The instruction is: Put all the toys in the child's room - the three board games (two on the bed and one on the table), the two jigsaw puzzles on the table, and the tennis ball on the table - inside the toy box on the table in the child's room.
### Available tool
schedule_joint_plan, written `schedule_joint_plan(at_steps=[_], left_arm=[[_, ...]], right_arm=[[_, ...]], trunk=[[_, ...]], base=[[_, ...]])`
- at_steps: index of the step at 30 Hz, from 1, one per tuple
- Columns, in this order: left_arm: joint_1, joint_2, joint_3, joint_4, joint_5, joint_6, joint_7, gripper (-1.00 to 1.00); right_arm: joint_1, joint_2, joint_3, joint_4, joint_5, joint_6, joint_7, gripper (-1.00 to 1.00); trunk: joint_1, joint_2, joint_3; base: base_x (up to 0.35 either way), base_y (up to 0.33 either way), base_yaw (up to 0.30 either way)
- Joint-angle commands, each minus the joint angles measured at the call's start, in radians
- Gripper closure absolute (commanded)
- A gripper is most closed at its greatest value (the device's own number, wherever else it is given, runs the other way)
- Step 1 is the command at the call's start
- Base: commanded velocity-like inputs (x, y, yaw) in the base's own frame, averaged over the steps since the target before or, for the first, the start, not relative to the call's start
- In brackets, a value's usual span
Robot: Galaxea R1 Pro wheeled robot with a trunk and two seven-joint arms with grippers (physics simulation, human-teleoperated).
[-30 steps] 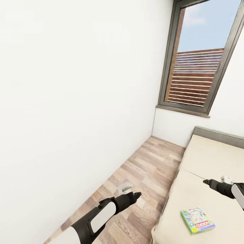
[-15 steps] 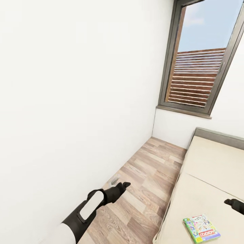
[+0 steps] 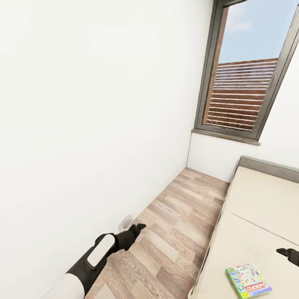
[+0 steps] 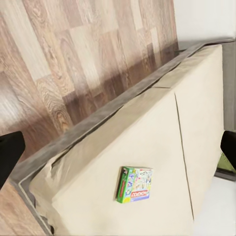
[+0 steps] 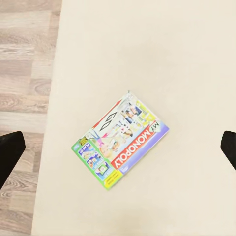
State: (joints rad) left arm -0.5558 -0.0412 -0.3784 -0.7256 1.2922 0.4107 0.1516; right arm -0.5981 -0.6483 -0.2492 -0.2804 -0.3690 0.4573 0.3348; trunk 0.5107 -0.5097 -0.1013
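1. A board game (image 5: 123, 142) lies flat on the bed (image 5: 172, 59), near the edge, where it can be taken from above.
2. The right fingers (image 5: 118, 150) are spread wide, with the game centred between them but apart; probably a grasp is prepared.
3. The left fingers (image 4: 118, 152) are also wide and hold nothing, kept out over the floor (image 3: 174, 224), away from the game.

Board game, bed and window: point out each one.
board game (image 5: 123, 149): right wrist view, middle of its printed lid.
bed (image 3: 249, 241): head view, bare beige mattress top.
window (image 3: 245, 74): head view, middle of the pane.
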Motion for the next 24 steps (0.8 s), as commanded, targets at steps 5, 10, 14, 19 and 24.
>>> schedule_joint_plan(at_steps=[5,10,14,19,24], left_arm=[[0.0,-0.004,0.016,0.002,0.003,0.0,0.006,-1.0],[0.0,-0.008,-0.008,0.002,-0.035,-0.002,0.007,-1.0],[0.001,-0.02,-0.018,0.002,-0.051,-0.014,0.005,-1.0],[0.001,-0.025,-0.021,0.002,-0.055,-0.018,0.004,-1.0],[0.001,-0.026,-0.021,0.002,-0.057,-0.021,0.01,-1.0]], right_arm=[[0.005,0.011,-0.005,0.002,0.001,-0.022,0.003,-1.0],[0.009,0.021,-0.005,0.013,0.002,-0.075,0.006,-1.0],[0.01,0.028,-0.003,0.024,0.001,-0.083,0.006,-1.0],[0.011,0.032,-0.004,0.028,0.0,-0.082,0.007,-1.0],[0.011,0.039,-0.003,0.037,-0.001,-0.081,0.006,-1.0]], trunk=[[0.02,-0.037,-0.018],[0.039,-0.072,-0.033],[0.054,-0.1,-0.046],[0.073,-0.135,-0.062],[0.093,-0.17,-0.077]], base=[[0.0,0.0,0.0],[0.0,0.0,0.0],[0.0,0.0,0.0],[0.0,0.0,0.0],[0.0,0.0,0.0]])
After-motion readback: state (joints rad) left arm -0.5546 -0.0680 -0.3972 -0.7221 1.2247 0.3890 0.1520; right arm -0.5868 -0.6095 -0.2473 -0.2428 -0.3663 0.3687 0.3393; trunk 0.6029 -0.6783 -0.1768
